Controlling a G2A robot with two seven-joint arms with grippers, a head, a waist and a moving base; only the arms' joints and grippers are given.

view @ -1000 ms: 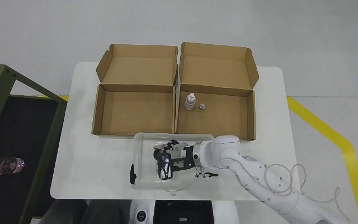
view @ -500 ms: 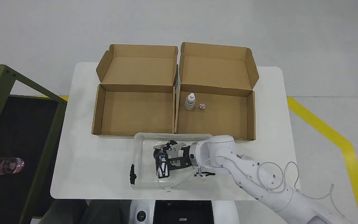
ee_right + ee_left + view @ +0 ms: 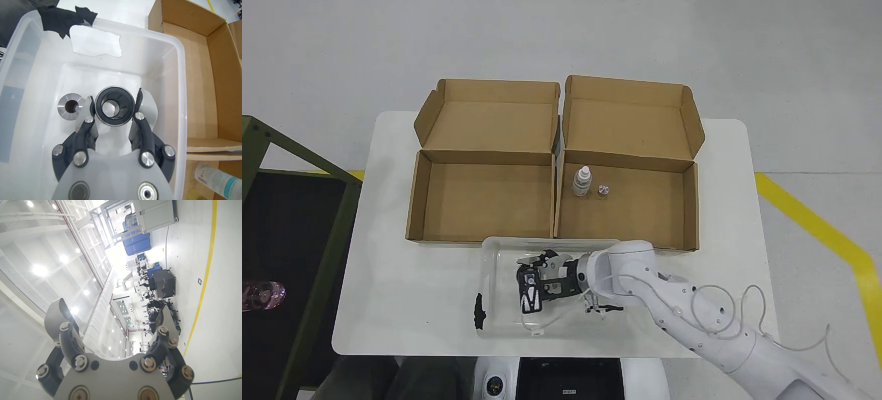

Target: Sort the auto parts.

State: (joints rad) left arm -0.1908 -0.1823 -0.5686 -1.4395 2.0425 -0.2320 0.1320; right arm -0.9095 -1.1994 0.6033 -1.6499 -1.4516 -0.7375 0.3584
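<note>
Left gripper (image 3: 112,309): released, fingers spread, aimed at the ceiling (image 3: 47,256).
Clear bin (image 3: 504,250): we spot it at the table's (image 3: 392,250) 6 o'clock edge.
Silver bushing (image 3: 62,111): in the bin, just beside the black bearing sleeve (image 3: 126,108).
Right gripper (image 3: 115,102): part open, and we're still lowering it over the black bearing sleeve, a pad on either side.

Here are 2 boxes (image 3: 482,205) (image 3: 652,205), 1 bin (image 3: 485,280), 1 bearing (image 3: 113,90), 1 bushing (image 3: 63,112), 1 bottle (image 3: 583,181), 1 small piece (image 3: 604,188).

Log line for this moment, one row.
right gripper around black bushing in clear bin | left gripper open, empty | steel collar beside bushing
</note>
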